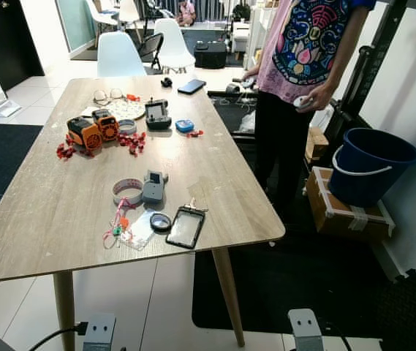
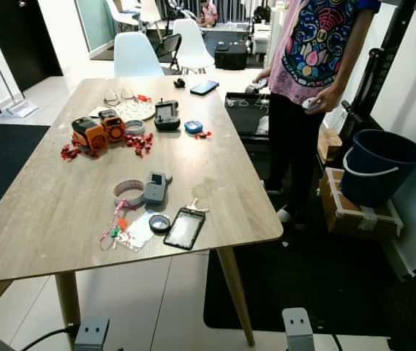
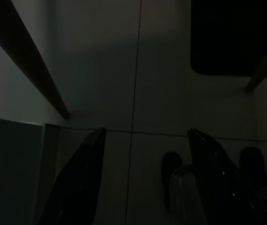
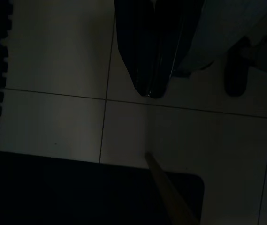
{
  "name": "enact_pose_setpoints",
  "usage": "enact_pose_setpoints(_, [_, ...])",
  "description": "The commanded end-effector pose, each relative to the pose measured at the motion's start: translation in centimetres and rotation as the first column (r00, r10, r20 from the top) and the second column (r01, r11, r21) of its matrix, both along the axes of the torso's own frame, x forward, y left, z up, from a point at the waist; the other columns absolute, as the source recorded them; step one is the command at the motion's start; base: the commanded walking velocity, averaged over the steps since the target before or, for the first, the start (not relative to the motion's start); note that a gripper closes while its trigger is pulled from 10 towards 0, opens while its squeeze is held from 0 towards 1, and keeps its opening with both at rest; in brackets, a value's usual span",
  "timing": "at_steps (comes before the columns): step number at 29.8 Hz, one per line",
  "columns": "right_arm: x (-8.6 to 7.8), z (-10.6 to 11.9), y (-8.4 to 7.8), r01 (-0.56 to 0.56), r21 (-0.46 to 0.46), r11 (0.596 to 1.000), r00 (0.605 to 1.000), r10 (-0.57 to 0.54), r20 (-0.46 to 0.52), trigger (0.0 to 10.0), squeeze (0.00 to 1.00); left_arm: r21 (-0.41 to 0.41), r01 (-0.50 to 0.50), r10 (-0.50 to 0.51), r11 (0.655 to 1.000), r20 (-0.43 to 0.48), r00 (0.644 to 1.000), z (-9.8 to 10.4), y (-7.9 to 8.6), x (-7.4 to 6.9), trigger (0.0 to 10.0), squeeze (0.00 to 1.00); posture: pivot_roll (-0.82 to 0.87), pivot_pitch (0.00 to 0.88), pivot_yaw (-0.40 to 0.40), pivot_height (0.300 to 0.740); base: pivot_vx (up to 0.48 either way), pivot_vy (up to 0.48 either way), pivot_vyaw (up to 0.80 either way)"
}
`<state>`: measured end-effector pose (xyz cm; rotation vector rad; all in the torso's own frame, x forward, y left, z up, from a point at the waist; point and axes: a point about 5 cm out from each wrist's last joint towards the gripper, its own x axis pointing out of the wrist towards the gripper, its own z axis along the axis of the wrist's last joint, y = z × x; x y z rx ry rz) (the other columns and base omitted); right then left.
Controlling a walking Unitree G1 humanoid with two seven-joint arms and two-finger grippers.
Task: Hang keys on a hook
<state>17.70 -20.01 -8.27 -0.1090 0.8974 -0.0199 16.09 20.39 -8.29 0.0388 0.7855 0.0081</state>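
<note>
While keys [image 1: 194, 205] lie amid table [image 1: 47, 219] clutter, left tool [image 3: 142, 187] hangs spread, right tool [image 4: 151, 89] pressed together.

person [image 1: 303, 58] cut off above the chest; keys [image 1: 195, 206] too small to tell apart.

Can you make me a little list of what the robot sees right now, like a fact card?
place: a wooden table in a room with a tiled floor
keys: small keys near the table's front edge, touching the top end of a black phone
near the keys: a tape roll, a grey gadget
far end of table: an orange toy, glasses
person: stands at the table's right side
bucket: blue, on a box
left gripper: open, hanging over the floor
right gripper: shut, hanging over the floor
hook: none to be seen
</note>
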Motion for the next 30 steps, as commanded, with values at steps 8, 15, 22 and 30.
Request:
enact_pose_setpoints(8, [-0.25, -0.15, -0.03, -0.012, -0.012, 1.0, 1.0, 0.012, -0.017, 10.0, 0.0, 0.017, 0.018, -0.018, 1.0, 0.024, 1.0, 0.33, 0.28, 0.47, 10.0, 0.0, 0.01, 0.0, 0.0, 0.74, 0.0, 0.0, 0.0])
enact_pose_setpoints(15, [-0.32, -0.19, -0.01, -0.017, -0.015, 1.0, 1.0, 0.017, -0.024, 10.0, 0.0, 0.014, 0.021, -0.022, 1.0, 0.044, 0.999, 0.49, -0.08, 0.83, 10.0, 0.0, 0.01, 0.0, -0.002, 0.74, 0.0, 0.0, 0.0])
enact_pose_setpoints(22, [-0.34, -0.2, -0.06, -0.027, -0.021, 0.999, 0.999, 0.026, -0.028, 10.0, 0.0, 0.013, 0.029, -0.03, 0.999, 0.055, 0.998, 0.56, -0.33, 1.0, 10.0, 0.0, 0.01, 0.0, -0.005, 0.74, 0.0, 0.0, 0.0])
enact_pose_setpoints(30, [-0.44, -0.25, -0.07, -0.028, -0.022, 0.999, 0.999, 0.027, -0.031, 10.0, 0.0, 0.014, 0.029, -0.029, 0.999, 0.058, 0.998, 0.59, -0.36, 1.01, 10.0, 0.0, 0.01, 0.0, -0.005, 0.74, 0.0, 0.0, 0.0])
